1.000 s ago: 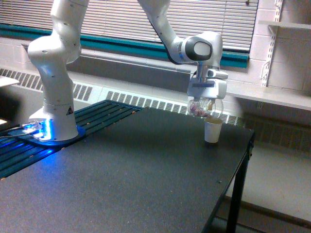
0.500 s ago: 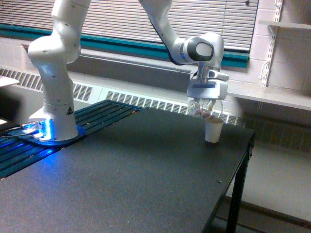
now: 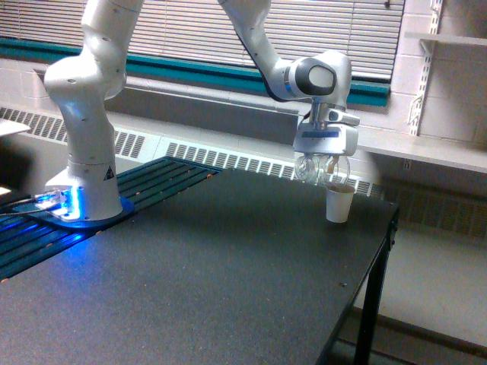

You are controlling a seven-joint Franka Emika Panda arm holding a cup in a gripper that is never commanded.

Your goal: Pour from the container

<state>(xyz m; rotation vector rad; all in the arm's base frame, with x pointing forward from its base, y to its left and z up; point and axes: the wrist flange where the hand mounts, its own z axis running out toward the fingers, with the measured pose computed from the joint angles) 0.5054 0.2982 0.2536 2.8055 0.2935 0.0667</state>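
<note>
Dark tabletop point(image 3: 198, 281) fills the foreground, with window blinds point(image 3: 190, 34) and a white radiator point(image 3: 228, 160) behind. At the table's far corner on the exterior view's right, the clear cup point(image 3: 319, 169) hangs tipped in the gripper point(image 3: 323, 158), whose fingers are closed on it; what is inside is too blurred to tell. Just below its lower edge stands a white paper cup point(image 3: 338, 204), upright on the table. The arm point(image 3: 266, 53) reaches up and back to its base point(image 3: 84, 190), which glows blue at the left.
</note>
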